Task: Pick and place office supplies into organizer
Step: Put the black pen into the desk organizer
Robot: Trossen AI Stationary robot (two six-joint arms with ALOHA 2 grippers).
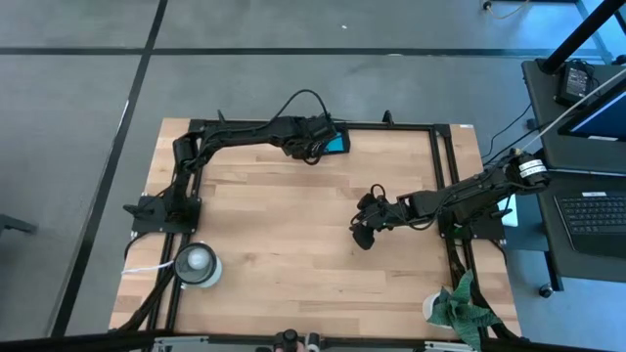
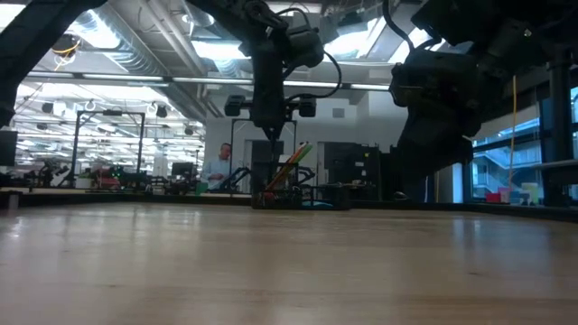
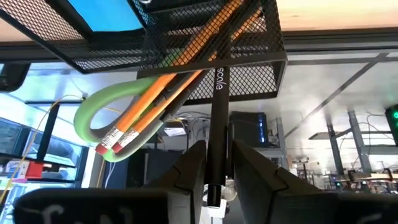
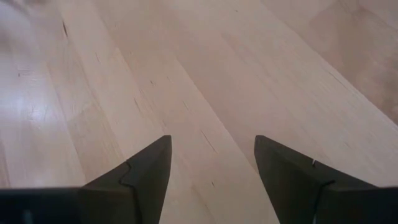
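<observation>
The black mesh organizer (image 1: 335, 144) stands at the table's far edge. In the left wrist view its pen cup (image 3: 249, 81) holds orange pencils (image 3: 155, 106) and green-handled scissors (image 3: 93, 115), which stick out of it. A blue note pad (image 3: 106, 15) lies in the compartment beside it. My left gripper (image 3: 214, 180) hangs over the organizer (image 2: 289, 194), opening around a black pen (image 3: 221, 87). My right gripper (image 4: 211, 168) is open above bare wood right of the table's middle (image 1: 364, 233). No other supplies show on the table. My left gripper is letting go of the black pen between its two fingers (image 3: 189, 174) near the pen's upper end (image 3: 216, 155). It comes from above, pointing down, with the fingers lying along the pen. The pen's lower end (image 3: 224, 59) reaches into the mesh cup beside the pencils.
A white round roll (image 1: 196, 264) sits near the table's near left corner, and a green cloth (image 1: 465, 308) at the near right corner. A black metal frame (image 1: 445, 166) runs around the table. A person (image 2: 217, 167) stands far off in the room.
</observation>
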